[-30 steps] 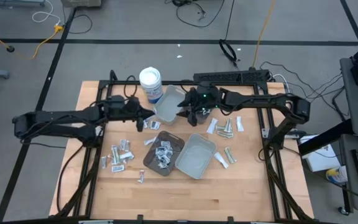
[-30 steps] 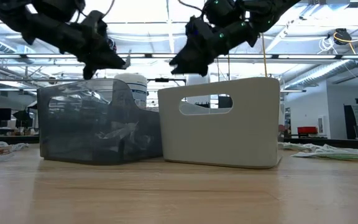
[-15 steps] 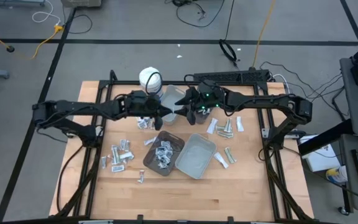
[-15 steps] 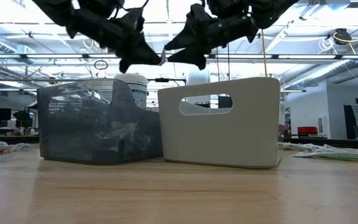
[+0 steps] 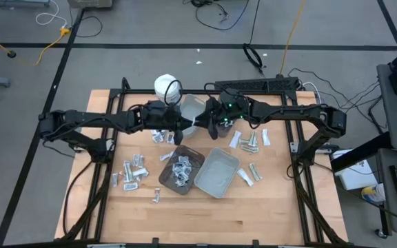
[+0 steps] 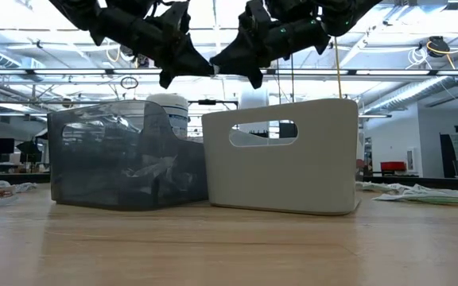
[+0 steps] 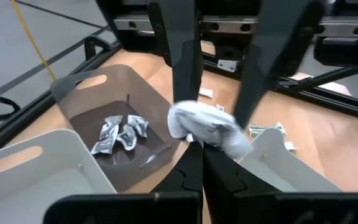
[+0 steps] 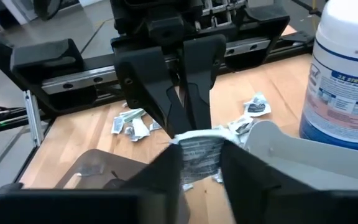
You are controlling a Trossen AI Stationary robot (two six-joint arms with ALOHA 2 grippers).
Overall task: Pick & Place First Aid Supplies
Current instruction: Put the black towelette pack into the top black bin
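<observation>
While both arms meet high over the trays, the wooden surface point(image 5: 253, 207) under them is pretty cluttered. Loose first aid supplies point(image 5: 133, 171) lie in scattered heaps on either side, and a few more sit in the brown tray point(image 5: 164, 176) next to a grey tray point(image 5: 200, 180). A white tub point(image 5: 166, 87) stands at the far edge. Around the surface, cables point(image 5: 47, 41) trail over a grey floor.

The low view adds what the overhead one can't: a big open workshop with ceiling lights behind, and the two nearest trays seen side-on.

The wrist views settle the grip. One crinkled white packet point(image 7: 205, 127) hangs in the air between the arms. The left claw point(image 7: 201, 155) is pinched together on one end of it. The right claw point(image 8: 199, 163) has its fingers point(image 7: 185, 74) pressed on either side of the same packet, so it looks clamped from both ends.
</observation>
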